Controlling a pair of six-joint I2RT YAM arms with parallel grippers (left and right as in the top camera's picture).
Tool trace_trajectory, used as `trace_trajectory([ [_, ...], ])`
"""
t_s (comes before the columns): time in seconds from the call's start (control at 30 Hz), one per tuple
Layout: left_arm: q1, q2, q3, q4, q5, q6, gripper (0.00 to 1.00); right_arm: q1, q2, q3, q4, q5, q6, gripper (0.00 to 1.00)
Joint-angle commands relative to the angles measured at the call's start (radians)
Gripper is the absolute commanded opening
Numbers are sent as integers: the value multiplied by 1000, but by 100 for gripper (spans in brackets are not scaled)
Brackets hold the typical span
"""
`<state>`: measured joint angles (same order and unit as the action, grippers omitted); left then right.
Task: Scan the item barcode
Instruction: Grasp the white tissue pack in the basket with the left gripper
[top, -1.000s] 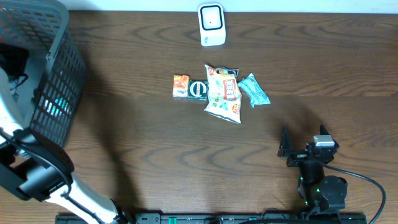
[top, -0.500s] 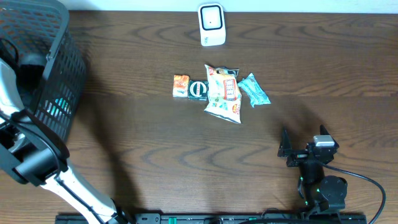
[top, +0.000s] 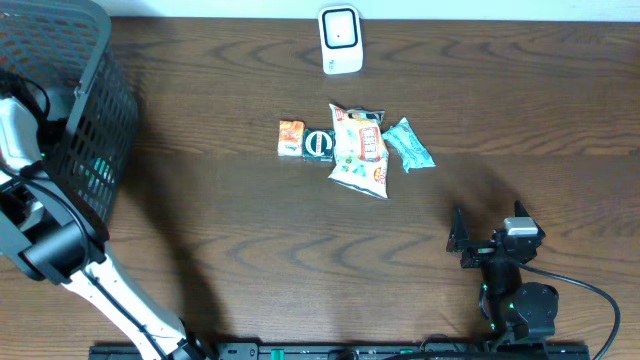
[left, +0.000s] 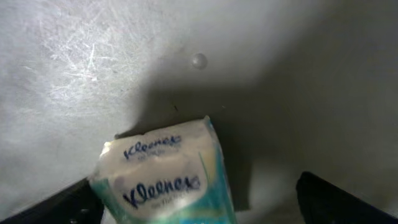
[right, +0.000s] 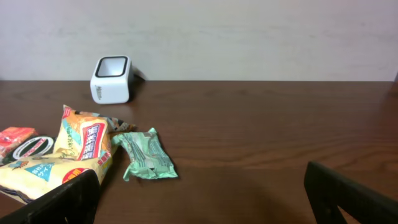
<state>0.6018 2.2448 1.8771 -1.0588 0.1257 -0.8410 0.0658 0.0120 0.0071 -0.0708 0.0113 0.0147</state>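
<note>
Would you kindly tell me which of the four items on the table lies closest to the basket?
The small orange packet, at the row's end toward the basket; the dark box, yellow bag and teal packet lie farther away.

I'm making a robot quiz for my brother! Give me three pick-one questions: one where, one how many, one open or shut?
1. Where is the white box-shaped scanner? A in a basket; B at the dark wooden table's far edge; C in a hand.
2. How many snack packets lie mid-table? A two; B four; C seven.
3. The right hand is: A open, empty; B shut on a bag; C shut on the scanner.
Answers: B, beyond the packets; B, orange packet, green-black packet, yellow bag, teal packet; A, fingers apart, nothing between.
</note>
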Motion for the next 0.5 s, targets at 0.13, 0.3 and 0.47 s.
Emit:
trace_trajectory([
  [0.13,1,31,-21,-10,2,-10,55,-6,-6,-2,-4,-3,3,99],
  [0.3,3,29,-19,-10,31,-10,27,-6,-6,-2,-4,-3,3,99],
  [0.47,22,3,2,-10,123,1,7,-6,-6,-2,-4,-3,3,99],
])
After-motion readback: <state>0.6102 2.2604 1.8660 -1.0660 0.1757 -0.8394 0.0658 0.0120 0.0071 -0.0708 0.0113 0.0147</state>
